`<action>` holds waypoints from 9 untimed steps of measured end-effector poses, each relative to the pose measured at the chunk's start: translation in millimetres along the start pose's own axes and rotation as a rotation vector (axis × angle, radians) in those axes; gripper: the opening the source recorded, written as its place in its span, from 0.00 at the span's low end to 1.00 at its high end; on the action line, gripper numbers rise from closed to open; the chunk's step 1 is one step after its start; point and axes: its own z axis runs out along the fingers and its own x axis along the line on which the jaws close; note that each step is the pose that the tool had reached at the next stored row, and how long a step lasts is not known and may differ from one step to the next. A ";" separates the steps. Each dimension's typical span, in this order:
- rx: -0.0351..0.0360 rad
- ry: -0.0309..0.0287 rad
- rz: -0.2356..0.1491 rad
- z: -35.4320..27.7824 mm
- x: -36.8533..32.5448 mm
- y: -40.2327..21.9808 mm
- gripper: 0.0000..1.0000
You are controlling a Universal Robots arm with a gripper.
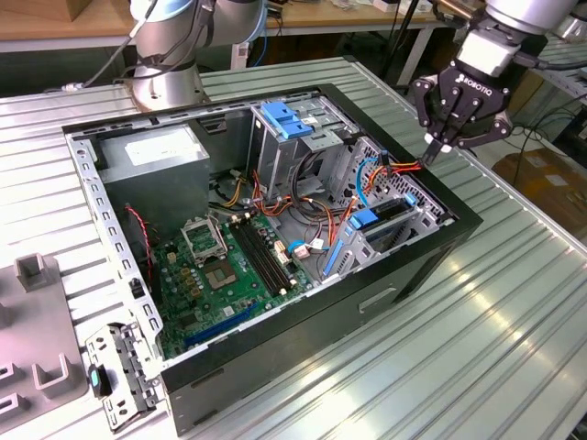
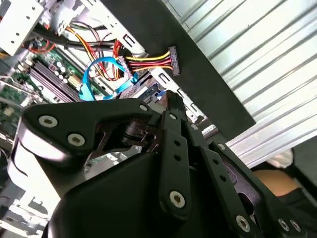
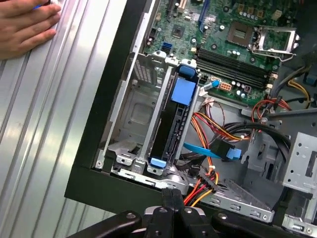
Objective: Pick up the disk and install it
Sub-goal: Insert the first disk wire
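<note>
The computer case (image 1: 275, 385) lies open on the ribbed metal counter (image 1: 495, 348), its motherboard (image 1: 229, 266) facing up. The disk (image 3: 166, 129) stands on edge in one slot of the drive cage (image 3: 126, 111), at the corner of the case toward the exterior view's right. Its dark body sits between the cage's metal walls, with blue plastic showing along its upper edge (a blue tab at each end). In the exterior view the disk (image 1: 381, 215) shows in that same cage, just inside the case wall.

The gripper (image 1: 429, 154) hangs over that wall, beside the cage and apart from the disk. Its fingers are clenched together with nothing between them; in the first wrist view the gripper (image 3: 171, 194) shows its tips pressed side by side above the case's rim. A power connector (image 3: 210, 181) on red, yellow and orange wires lies just beside those tips, and it shows in the second wrist view (image 2: 172, 59) too.

At the far end of the case sits the grey power-supply box (image 1: 151, 151), with a light-blue latch plate (image 1: 289, 119) nearby. A person's hand (image 3: 25, 25) is curled around a dark and blue object outside the case.
</note>
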 end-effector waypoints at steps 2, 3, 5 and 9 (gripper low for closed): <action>0.0011 0.0022 -0.039 0.4 0.1 -0.1 0.11; 0.0020 0.0030 -0.052 0.5 0.1 -0.2 0.11; 0.0027 0.0038 -0.071 0.7 0.4 -1.2 0.11; 0.0030 0.0057 -0.112 0.8 1.3 -4.0 0.11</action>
